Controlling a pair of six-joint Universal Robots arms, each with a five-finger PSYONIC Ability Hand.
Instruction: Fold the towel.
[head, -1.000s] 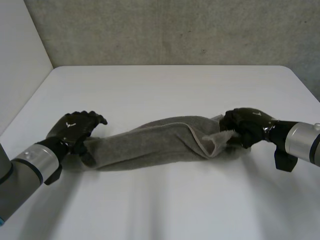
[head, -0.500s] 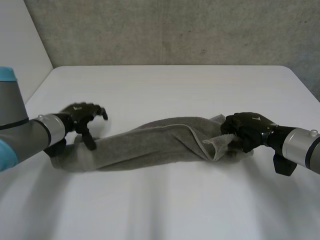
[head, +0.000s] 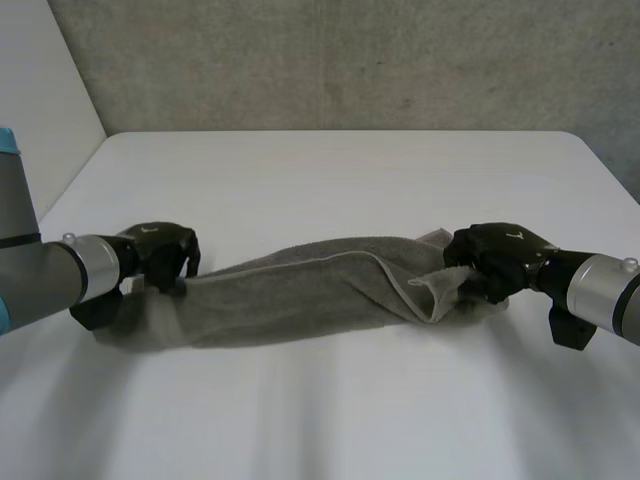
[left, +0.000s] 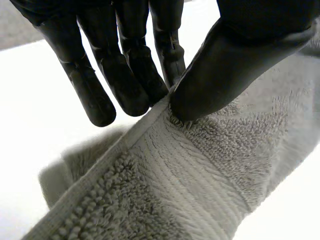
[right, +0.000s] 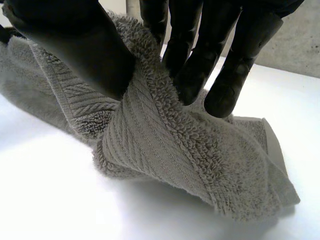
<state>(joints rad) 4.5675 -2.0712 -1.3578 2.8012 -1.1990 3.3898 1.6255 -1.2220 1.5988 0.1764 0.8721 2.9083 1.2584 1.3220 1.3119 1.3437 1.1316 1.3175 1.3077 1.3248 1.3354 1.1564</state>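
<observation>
One grey towel (head: 300, 295) lies stretched in a long, loosely rolled band across the middle of the head view, on the single white tabletop (head: 330, 180). Each of its ends meets one of the two robot hands. At the left of the frame the left robot hand (head: 160, 255) sits on the towel's left end, and a little cloth spreads past it toward the lower left. At the right of the frame the right robot hand (head: 495, 262) is on the towel's right end, where a corner of cloth folds back and hangs just beside it. In the left wrist view the left robot hand's thumb (left: 225, 65) presses the towel's hemmed edge against the nearly straight fingers (left: 130, 75), so the edge is pinched between them. In the right wrist view the right robot hand's thumb (right: 75, 45) and fingers (right: 225, 65) clamp a bunched fold of the towel, and the rest of that end rests on the tabletop under the palm. The two robot hands are well apart, with the towel's middle lying on the tabletop between them.
</observation>
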